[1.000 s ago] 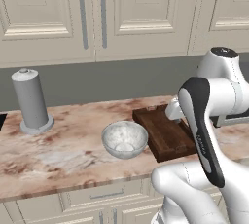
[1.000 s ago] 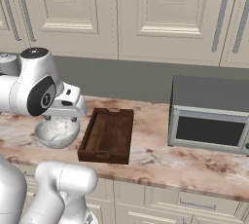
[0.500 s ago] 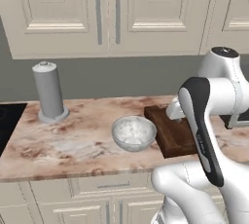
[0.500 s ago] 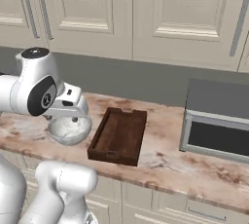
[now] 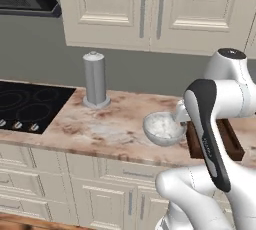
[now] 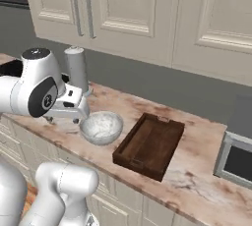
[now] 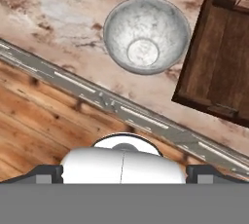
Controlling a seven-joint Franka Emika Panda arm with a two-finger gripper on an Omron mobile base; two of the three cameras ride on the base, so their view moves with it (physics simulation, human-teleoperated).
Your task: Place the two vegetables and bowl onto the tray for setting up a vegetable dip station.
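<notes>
Cooktop: black glass, set into the worktop left of the canister, with a dark hood above it. No writing can be read on it.

Canister: a tall grey cylinder, upright near the back edge of the worktop, just right of the cooktop. Its surface carries no label that can be made out.

Bowl: round, deep, whitish-grey and mottled, upright near the front edge of the worktop. The hand view looks straight down into it — the interior holds nothing. It stands just left of the tray, apart from it, with a narrow strip of worktop between.

Tray: dark brown wood, low rim, handle cut-outs at the short ends. It lies flat with one short end toward the front edge of the worktop and the other toward the wall. Its floor is bare.

Microwave: at the right end of the worktop, well apart from the tray; no brand mark is legible.

Gripper: poised above the front edge of the worktop, just left of the bowl — jaws spread to full width, nothing between them.

The carrot and the dark-green vegetable cannot be located.
</notes>
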